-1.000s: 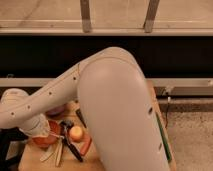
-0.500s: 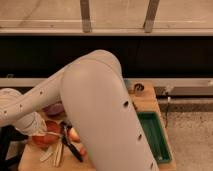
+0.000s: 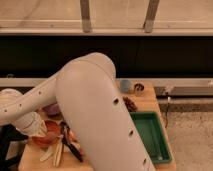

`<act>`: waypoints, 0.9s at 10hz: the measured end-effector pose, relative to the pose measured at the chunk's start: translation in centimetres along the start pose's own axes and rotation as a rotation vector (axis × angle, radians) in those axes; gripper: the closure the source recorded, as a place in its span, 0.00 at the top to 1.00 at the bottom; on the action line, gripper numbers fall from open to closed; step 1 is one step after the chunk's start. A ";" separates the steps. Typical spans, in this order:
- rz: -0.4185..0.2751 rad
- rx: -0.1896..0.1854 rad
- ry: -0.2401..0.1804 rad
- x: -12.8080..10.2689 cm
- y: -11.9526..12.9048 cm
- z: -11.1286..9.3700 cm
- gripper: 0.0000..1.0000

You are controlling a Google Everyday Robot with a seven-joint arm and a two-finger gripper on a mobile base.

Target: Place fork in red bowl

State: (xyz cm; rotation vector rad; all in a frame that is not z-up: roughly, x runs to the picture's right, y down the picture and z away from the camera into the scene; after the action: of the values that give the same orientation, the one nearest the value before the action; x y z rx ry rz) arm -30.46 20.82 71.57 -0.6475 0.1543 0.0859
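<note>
The red bowl [image 3: 48,136] sits at the front left of the wooden table [image 3: 150,102], partly covered by my arm. My gripper [image 3: 36,129] is at the bowl's left rim, at the end of the large white arm [image 3: 95,115] that fills the middle of the view. The slim silvery fork is hidden; I cannot make it out in the bowl, on the table or at the gripper.
A purple bowl [image 3: 52,109] stands just behind the red bowl. A black-handled utensil [image 3: 71,146] and pale wooden utensils [image 3: 55,152] lie in front. A green tray [image 3: 150,136] is at the right. A blue cup [image 3: 126,86], a small jar [image 3: 139,89] and a brown pine cone [image 3: 131,104] are at the back.
My arm has swung left and towards the camera, uncovering the green tray and the back right of the table. The gripper stays by the red bowl.
</note>
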 end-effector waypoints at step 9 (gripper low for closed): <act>0.106 -0.073 -0.075 1.6 -2.8 0.0 0.80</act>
State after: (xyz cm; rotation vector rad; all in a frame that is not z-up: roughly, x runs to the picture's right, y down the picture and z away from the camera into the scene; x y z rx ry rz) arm -28.53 18.63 73.02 -0.7080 0.1139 0.2188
